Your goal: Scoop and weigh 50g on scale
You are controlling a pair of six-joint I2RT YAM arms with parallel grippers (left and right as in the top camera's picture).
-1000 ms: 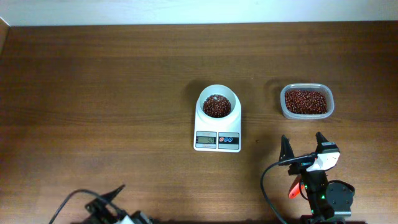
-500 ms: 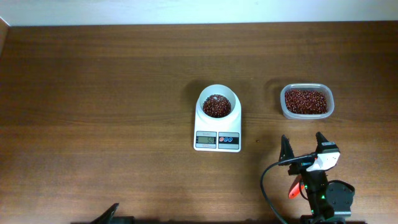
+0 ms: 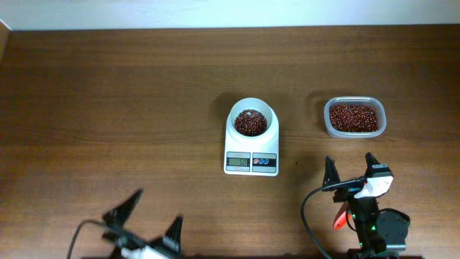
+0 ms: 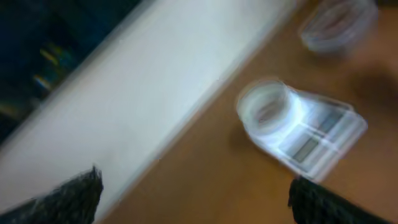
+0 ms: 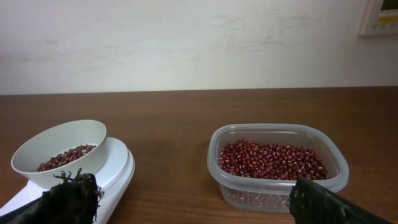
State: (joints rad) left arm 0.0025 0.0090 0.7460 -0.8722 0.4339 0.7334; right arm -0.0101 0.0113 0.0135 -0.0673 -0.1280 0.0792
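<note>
The white scale (image 3: 251, 162) stands mid-table, and its round bowl holds a small heap of dark red-brown beans (image 3: 250, 124). My right gripper (image 3: 351, 173) is open and empty, just to the right of the scale and in front of the tub. In the right wrist view the scale (image 5: 115, 171) is at the left, with beans (image 5: 62, 157) in its bowl, and my right gripper (image 5: 193, 208) is open. My left gripper (image 3: 152, 218) is open and empty at the table's front left edge. The left wrist view is blurred; it shows the scale (image 4: 311, 140) far off and my left gripper (image 4: 199, 214) open.
A clear plastic tub (image 3: 327, 119) full of the same beans (image 3: 353, 117) sits to the right of the scale; it also shows as the tub (image 5: 277, 186) in the right wrist view. An orange-red scoop (image 3: 341, 219) lies on the table beside the right arm's base.
My left gripper dipped almost out of the overhead view, then came back in at the front left, further in and still open. The right arm, scale and tub have not moved.
</note>
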